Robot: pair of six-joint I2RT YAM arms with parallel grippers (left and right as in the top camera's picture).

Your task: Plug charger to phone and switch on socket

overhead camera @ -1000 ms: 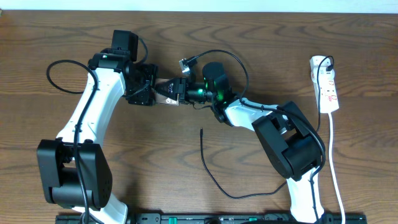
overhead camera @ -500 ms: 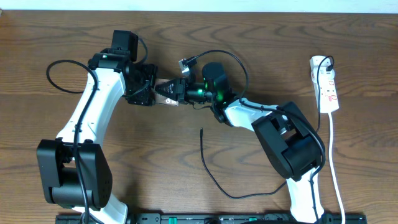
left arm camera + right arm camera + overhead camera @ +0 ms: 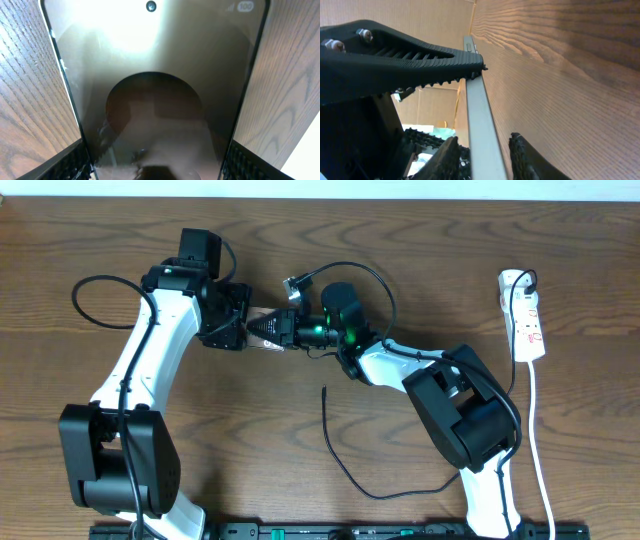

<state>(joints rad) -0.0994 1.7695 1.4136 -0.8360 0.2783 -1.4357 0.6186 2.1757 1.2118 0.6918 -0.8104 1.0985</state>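
The phone [image 3: 262, 330] is held off the table between both grippers, left of centre. My left gripper [image 3: 238, 325] is shut on its two long sides; in the left wrist view the screen with the brown oval [image 3: 155, 100] fills the space between my fingers [image 3: 155, 167]. My right gripper [image 3: 284, 330] is open and straddles the phone's silver edge [image 3: 477, 115], with small gaps on both sides of the jaws [image 3: 485, 155]. The charger [image 3: 345, 470] lies loose on the table, its tip [image 3: 323, 389] below the right gripper. The socket [image 3: 527, 320] lies at the far right.
The socket's white cord [image 3: 540, 450] runs down the right side to the front edge. A black plug [image 3: 530, 288] sits in the socket's far end. The left arm's own black cable [image 3: 85, 300] loops at far left. The left gripper's ribbed finger [image 3: 395, 55] shows in the right wrist view.
My right arm has shifted slightly left, closer onto the phone's end. The left arm, charger and socket have not moved.
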